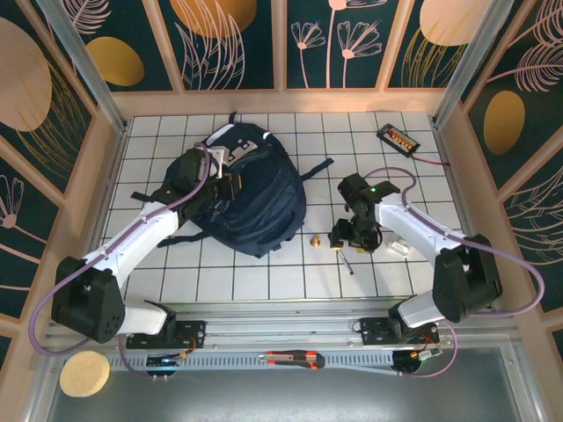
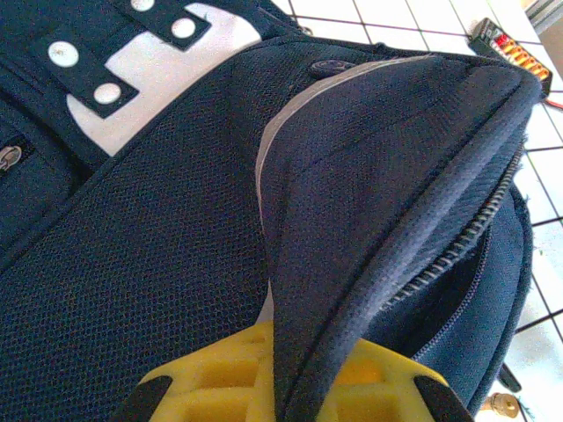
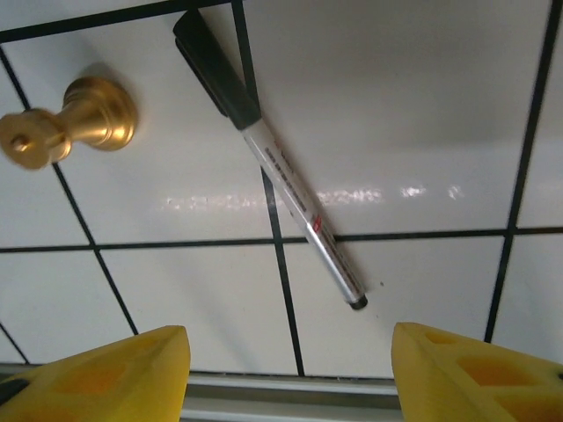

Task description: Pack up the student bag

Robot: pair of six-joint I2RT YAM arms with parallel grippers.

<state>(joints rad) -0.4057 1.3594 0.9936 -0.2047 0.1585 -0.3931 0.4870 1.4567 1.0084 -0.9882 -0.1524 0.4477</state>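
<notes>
Top external view: the large dark navy fabric backpack with thin pale stripes, aka the student bag [image 1: 255, 207], lies flat on the left-centre of the white tiled worktop [image 1: 290, 281], straps splayed out.
Left claw [image 2: 295, 387]: clenched on the bag's zip-edged flap, holding it lifted so the mouth gapes a bit.
Right claw [image 3: 290, 369]: released, yellow fingers spread, hovering right over a slim silver pen with a black cap [image 3: 281, 176]. Nothing in it.
Bag contents: it's just dark inside the opening, honestly can't tell if anything's in there.
Left to pack: the pen and a small brass knob [image 3: 84, 119] near it both sit on the worktop, outside the bag on its right.
Progress: early, I'd guess. The bag's held open, and the pen looks like the next pick.
</notes>
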